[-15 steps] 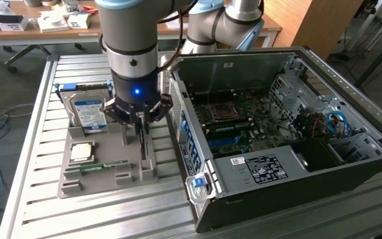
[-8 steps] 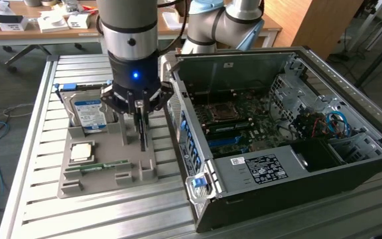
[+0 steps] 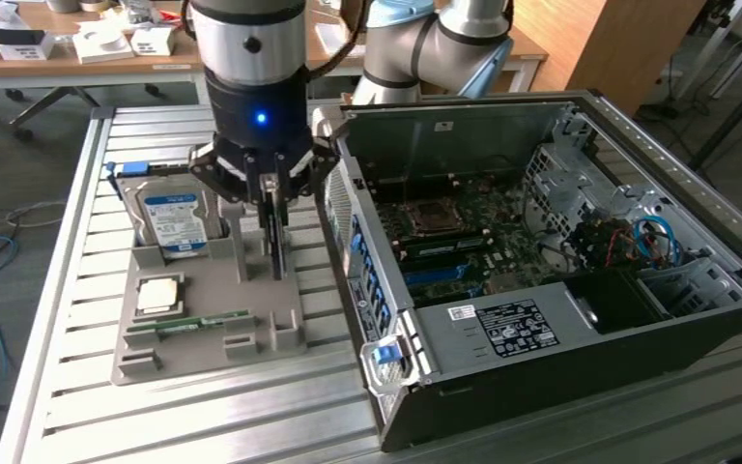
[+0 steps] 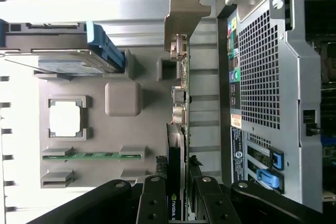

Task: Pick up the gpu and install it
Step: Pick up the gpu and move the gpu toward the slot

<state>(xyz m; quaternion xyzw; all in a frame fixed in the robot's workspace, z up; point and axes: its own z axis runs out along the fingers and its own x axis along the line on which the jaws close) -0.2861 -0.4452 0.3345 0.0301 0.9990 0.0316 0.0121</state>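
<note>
The gpu point(image 3: 275, 246) is a thin dark card standing on edge over the grey parts tray point(image 3: 223, 275). My gripper point(image 3: 271, 205) comes down on it from above, one finger on each face of the card, shut on it. In the wrist view the gpu point(image 4: 182, 85) runs edge-on away from my gripper point(image 4: 177, 187), and its pale tan bracket point(image 4: 181, 19) is at the far end. Whether its lower edge still rests in the tray slot I cannot tell. The open computer case point(image 3: 539, 261) lies just to the exterior view's right of the tray.
On the tray are a hard drive with a blue-white label point(image 3: 171, 217), a square processor point(image 3: 158, 293) and a green memory stick point(image 3: 190, 322). The case's rear panel point(image 4: 262, 77) stands close beside the card. All of it sits on a slatted metal table point(image 3: 74, 406).
</note>
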